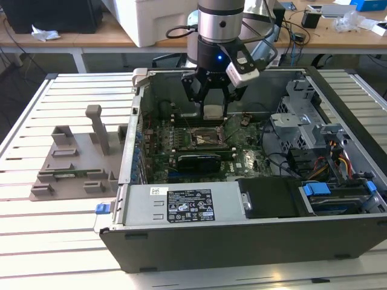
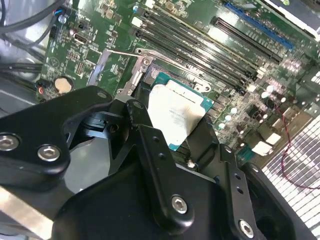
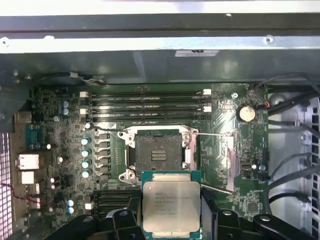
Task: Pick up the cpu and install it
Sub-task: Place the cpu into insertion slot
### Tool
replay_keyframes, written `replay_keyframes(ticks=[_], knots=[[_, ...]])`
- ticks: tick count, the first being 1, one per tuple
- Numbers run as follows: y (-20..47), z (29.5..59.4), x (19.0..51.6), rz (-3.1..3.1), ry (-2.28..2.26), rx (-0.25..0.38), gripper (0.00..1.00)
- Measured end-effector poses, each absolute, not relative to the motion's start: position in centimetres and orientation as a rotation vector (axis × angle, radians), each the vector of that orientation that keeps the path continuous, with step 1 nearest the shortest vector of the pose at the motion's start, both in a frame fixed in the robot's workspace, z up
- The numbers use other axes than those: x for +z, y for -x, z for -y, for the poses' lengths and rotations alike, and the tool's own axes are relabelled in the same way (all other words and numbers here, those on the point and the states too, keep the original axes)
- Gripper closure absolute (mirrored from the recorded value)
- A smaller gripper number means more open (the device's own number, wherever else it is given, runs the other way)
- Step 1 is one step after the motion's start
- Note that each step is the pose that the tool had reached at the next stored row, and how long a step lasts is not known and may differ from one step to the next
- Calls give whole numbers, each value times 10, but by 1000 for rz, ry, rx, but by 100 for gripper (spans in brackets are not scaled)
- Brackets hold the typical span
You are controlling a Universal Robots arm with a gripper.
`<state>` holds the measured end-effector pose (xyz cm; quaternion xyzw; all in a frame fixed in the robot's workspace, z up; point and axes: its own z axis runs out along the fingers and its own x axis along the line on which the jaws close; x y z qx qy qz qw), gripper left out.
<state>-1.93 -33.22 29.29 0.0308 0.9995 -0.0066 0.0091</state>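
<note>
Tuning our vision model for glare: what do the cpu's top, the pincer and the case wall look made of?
The cpu, held in the pincer near the open socket: silvery metal top, satin sheen, on a green board rim. The pincer: black, smooth, probably coated metal, with bright screw heads. The case wall: bare grey sheet metal, judging by its dull even sheen.

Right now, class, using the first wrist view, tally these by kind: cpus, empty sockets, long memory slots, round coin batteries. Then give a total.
cpu: 1
empty socket: 1
memory slots: about 8
coin battery: 1
Total: about 11
</note>
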Motion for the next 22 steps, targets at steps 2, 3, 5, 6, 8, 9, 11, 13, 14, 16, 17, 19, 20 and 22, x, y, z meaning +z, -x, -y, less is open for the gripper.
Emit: replay_keyframes(ticks=[2, 3, 5, 6, 8, 9, 11, 13, 14, 16, 17, 19, 20, 22], knots=[[19, 332, 293, -3119, -166, -23, 45], [19, 332, 293, -3117, -197, -23, 45], [19, 332, 293, -3111, -283, -26, 45], [19, 332, 293, -3109, -305, -27, 45], [19, 332, 293, -3105, -342, -29, 45], [19, 332, 293, -3104, -354, -30, 45], [19, 332, 293, -3101, -381, -30, 45], [19, 332, 293, -3096, -418, -31, 45], [19, 332, 293, -3094, -438, -32, 45], [19, 332, 293, -3090, -461, -33, 45], [19, 332, 293, -3089, -470, -34, 45], [19, 332, 293, -3086, -492, -34, 45], [19, 332, 293, -3084, -502, -34, 45], [19, 332, 293, -3081, -522, -35, 45]])
